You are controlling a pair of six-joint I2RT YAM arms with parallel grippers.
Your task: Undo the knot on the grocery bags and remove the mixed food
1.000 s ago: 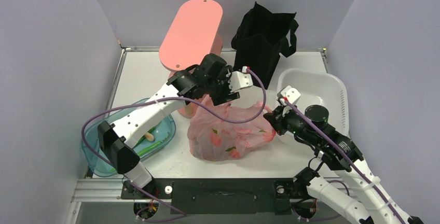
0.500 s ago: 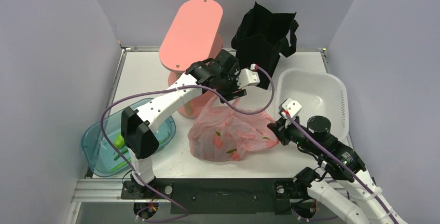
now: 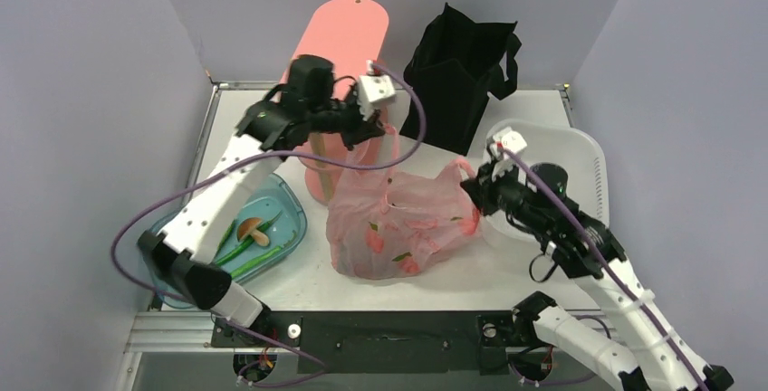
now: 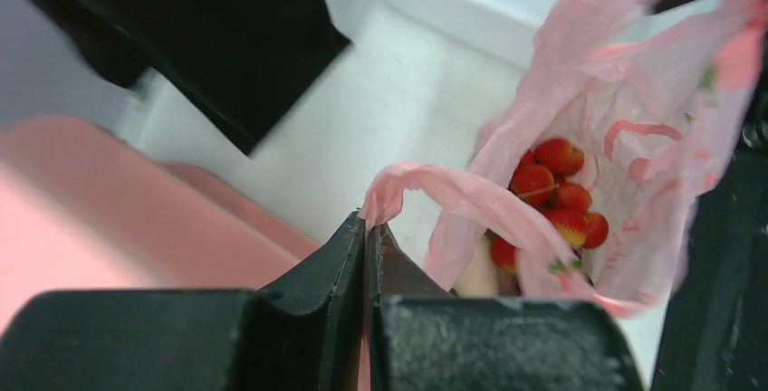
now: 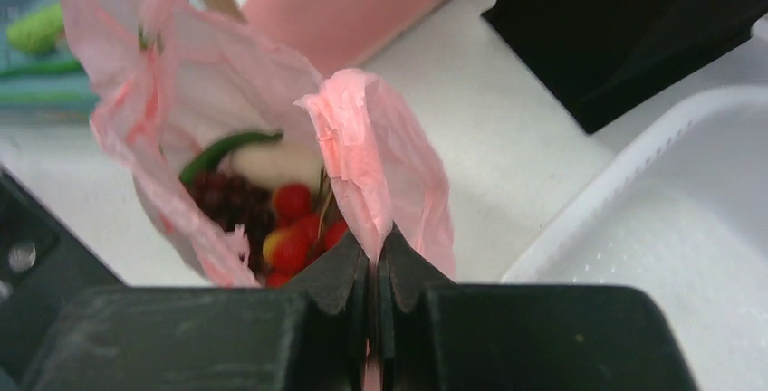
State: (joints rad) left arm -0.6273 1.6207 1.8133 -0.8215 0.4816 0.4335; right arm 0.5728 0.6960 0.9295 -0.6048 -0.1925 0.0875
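The pink plastic bag (image 3: 398,228) lies mid-table with its mouth stretched open between both grippers. My left gripper (image 3: 388,130) is shut on the bag's left handle loop (image 4: 435,194), held up in front of the pink stand. My right gripper (image 3: 471,190) is shut on the right handle strip (image 5: 358,151). Inside the bag lie small red and yellow fruits (image 5: 294,228), dark red grapes (image 5: 222,201), a white vegetable (image 5: 272,165) and a green stalk (image 5: 226,147). The red fruits (image 4: 557,187) also show in the left wrist view. The black tote (image 3: 462,70) stands upright at the back.
A pink oval-topped stand (image 3: 331,56) rises at the back, just behind my left gripper. A white basin (image 3: 552,165) sits at the right, beside my right gripper. A teal tray (image 3: 181,264) at the front left holds a mushroom (image 3: 252,228) and green vegetables.
My left gripper has shut on the bag's left handle and lifted it. The bag's mouth is now stretched open. The right gripper rose slightly, still gripping.
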